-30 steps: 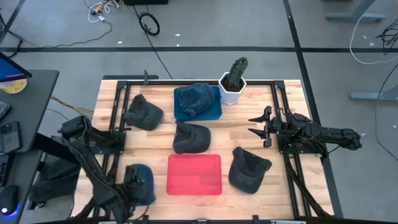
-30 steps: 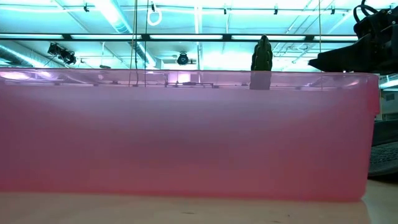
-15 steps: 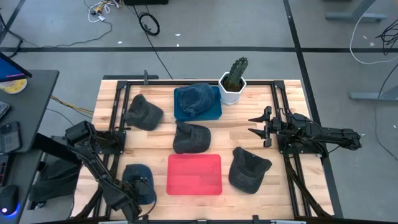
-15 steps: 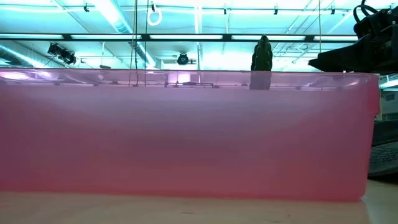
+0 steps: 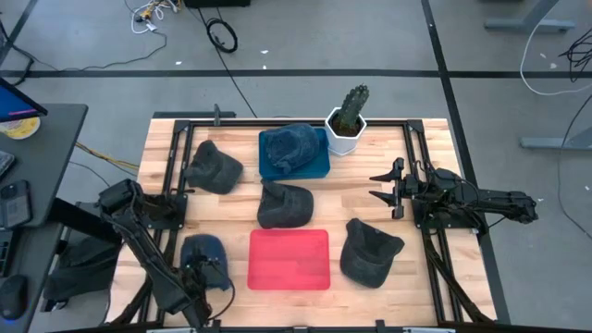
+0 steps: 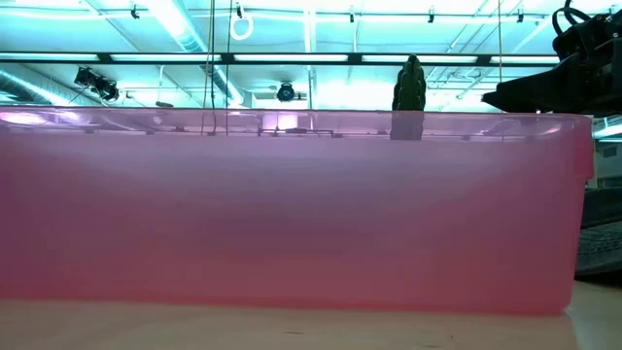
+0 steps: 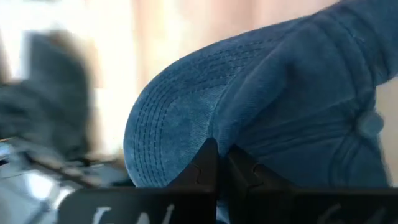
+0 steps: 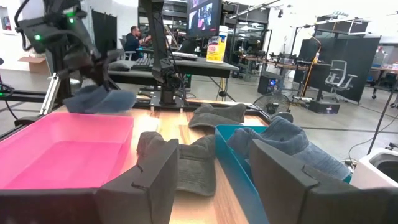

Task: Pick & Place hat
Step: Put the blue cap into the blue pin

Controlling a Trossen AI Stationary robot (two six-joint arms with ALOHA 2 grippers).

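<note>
Blue cap (image 7: 261,106) sat pinched at its brim edge between the closed fingers of the left gripper (image 7: 217,163), lifted off the table's near-left corner, just beside the pink bin (image 5: 289,260). Soft, light, floppy cloth, it looked likely to sag from so shallow a hold; the stitched brim seemed the stiffest place to grip. Well apart, the right gripper (image 5: 387,188) waited with fingers spread.

Blue denim cap with tonal stitched rows on the brim (image 7: 261,118); second blue denim cap (image 5: 289,146) in a teal plastic bin (image 5: 316,167). Three dark grey fabric caps (image 5: 283,203). Translucent pink plastic bin (image 5: 289,259). Green cactus in a white pot (image 5: 347,118). Pale wood-plank desk (image 5: 240,199), black frame; black fingers (image 8: 152,180).
</note>
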